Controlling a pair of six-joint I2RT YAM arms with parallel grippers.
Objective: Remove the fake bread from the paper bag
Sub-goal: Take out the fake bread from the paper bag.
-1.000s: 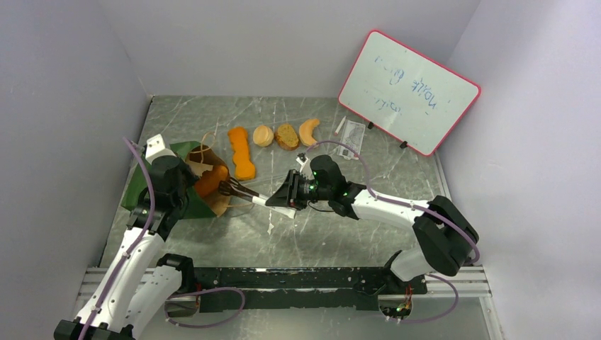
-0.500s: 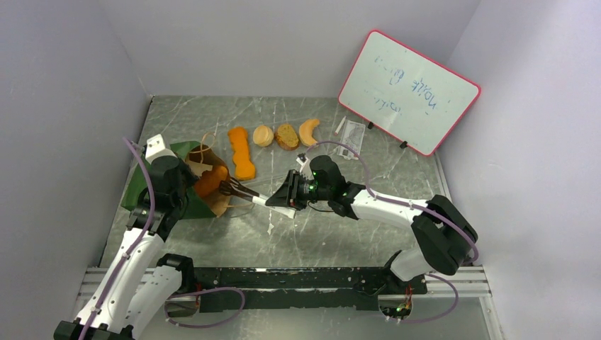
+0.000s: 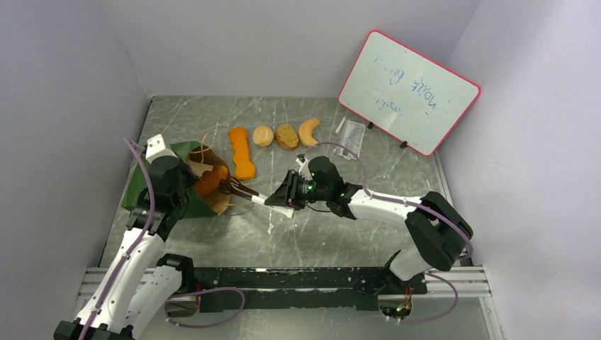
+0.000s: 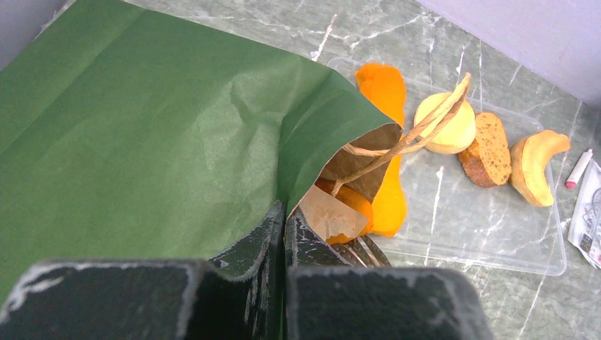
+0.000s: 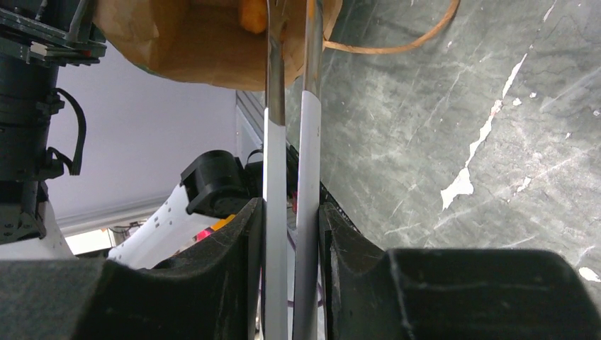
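The dark green paper bag (image 3: 136, 190) lies on its side at the left, its brown mouth facing right. My left gripper (image 3: 186, 188) is shut on the bag's mouth edge (image 4: 285, 219). My right gripper (image 3: 289, 194) is shut on white-handled tongs (image 3: 255, 199) whose dark tips reach into the bag mouth at an orange loaf (image 3: 210, 180). The loaf also shows in the left wrist view (image 4: 351, 202), partly behind a brown paper flap. A long orange loaf (image 3: 242, 152), a round bun (image 3: 263, 135), a brown slice (image 3: 287, 137) and a croissant (image 3: 309, 131) lie outside the bag.
The loose bread pieces rest on a clear plastic tray (image 4: 496, 241). A pink-framed whiteboard (image 3: 407, 92) leans at the back right, with a small packet (image 3: 351, 136) in front of it. Grey walls close in on the left, back and right.
My right arm has edged slightly to the left with the tongs. The bag, the loaf and my left gripper have stayed put.
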